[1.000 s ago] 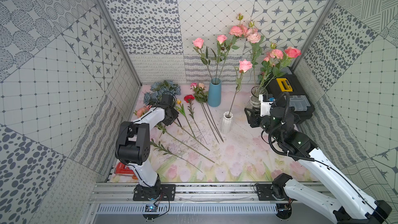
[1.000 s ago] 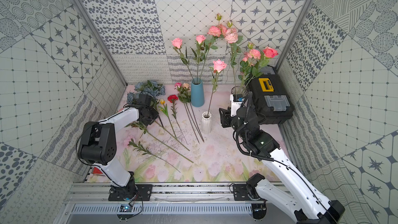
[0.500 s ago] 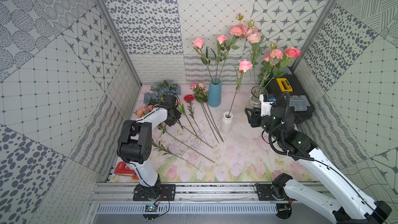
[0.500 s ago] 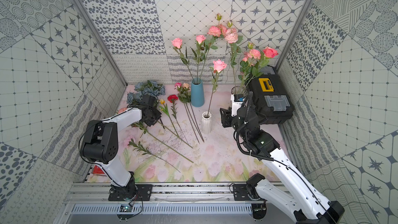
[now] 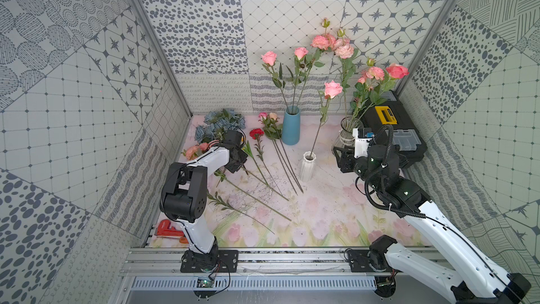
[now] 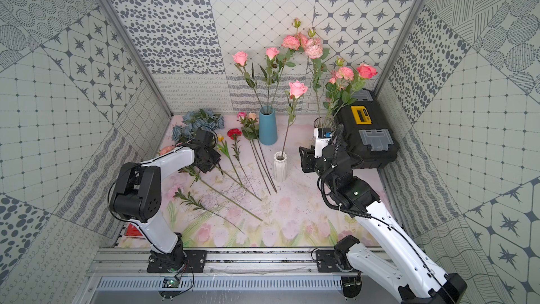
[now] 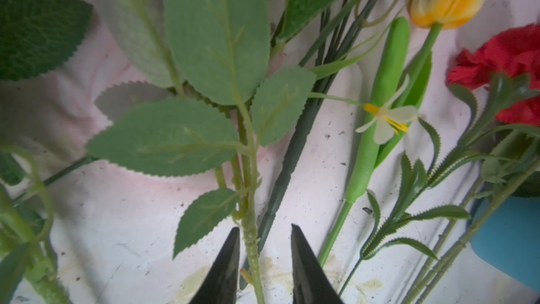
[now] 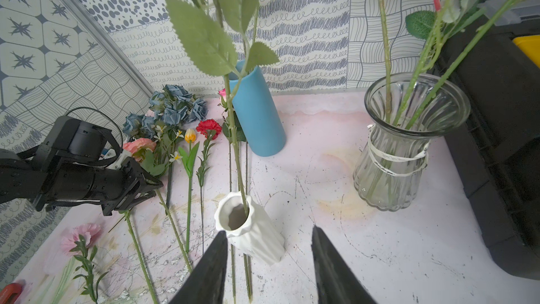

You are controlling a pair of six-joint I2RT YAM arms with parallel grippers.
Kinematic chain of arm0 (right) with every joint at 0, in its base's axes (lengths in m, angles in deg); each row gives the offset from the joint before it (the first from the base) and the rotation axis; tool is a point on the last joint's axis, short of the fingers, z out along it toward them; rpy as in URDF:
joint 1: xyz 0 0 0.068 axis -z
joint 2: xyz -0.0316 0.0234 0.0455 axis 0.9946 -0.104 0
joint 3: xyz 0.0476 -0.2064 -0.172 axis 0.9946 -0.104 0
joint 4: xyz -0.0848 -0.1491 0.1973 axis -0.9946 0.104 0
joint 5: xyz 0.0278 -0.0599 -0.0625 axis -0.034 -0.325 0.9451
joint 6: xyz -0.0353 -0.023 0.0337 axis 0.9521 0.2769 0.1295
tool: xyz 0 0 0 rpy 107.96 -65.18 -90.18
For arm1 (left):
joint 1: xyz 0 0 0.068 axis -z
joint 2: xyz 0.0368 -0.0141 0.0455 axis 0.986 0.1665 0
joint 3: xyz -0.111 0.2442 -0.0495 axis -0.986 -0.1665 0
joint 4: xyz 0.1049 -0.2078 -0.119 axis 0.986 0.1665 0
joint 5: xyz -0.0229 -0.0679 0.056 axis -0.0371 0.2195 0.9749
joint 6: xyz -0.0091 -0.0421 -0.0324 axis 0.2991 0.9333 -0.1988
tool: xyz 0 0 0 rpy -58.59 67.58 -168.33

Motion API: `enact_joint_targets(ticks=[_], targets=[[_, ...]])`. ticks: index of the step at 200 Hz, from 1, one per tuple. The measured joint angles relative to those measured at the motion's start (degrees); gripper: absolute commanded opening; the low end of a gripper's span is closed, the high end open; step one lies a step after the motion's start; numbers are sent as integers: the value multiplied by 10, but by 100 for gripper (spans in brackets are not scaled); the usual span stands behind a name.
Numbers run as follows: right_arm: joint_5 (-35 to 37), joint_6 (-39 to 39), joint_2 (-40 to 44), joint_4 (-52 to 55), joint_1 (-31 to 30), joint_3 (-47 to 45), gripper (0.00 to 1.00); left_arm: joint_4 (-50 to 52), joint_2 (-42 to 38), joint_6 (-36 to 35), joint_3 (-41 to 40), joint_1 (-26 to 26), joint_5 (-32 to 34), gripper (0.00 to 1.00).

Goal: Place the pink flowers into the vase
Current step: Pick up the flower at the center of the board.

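Your left fingers (image 7: 225, 273) are down among the loose flowers at the left of the tabletop (image 5: 321, 209), standing apart with nothing clamped. In the left wrist view a pale green, thorny rose stem (image 7: 250, 229) rises from the bottom edge straight up through the gap. It sits closer to the finger on the frame's left than to the one on the right. Its long axis runs along the fingers, so they close squarely across it. A darker, smooth green stem (image 7: 280, 182) slants through the same gap just behind it. I judge you could pinch both unless you centre on the pale one.

In both top views the pale stem lies flat on a diagonal. It runs from the upper left, where a salmon-pink ruffled bloom (image 5: 191, 151) rests beside the left arm, toward the lower centre of the frame. That bloom probably belongs to this stem, though the arm hides the join.

Other pink roses (image 5: 268, 57) already stand upright in the tall blue ceramic vase (image 5: 290, 127), the small white ribbed vase (image 5: 307, 168) and the clear glass vase (image 5: 346, 130), at the centre and right of the frame.

Your right fingers (image 8: 210, 273) are apart too and hold nothing. They hang high over the tabletop, well apart from the loose stems. The left arm is clearly the nearer one, so the pick is its job.
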Motion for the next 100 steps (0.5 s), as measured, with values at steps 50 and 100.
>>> enact_joint_targets(ticks=[50,100], targets=[[-9,-4,0,0,6,-8,47,6,12,2,0,0,1,24],[-17,-9,0,0,10,-10,48,5,27,3,3,0,2,12]])
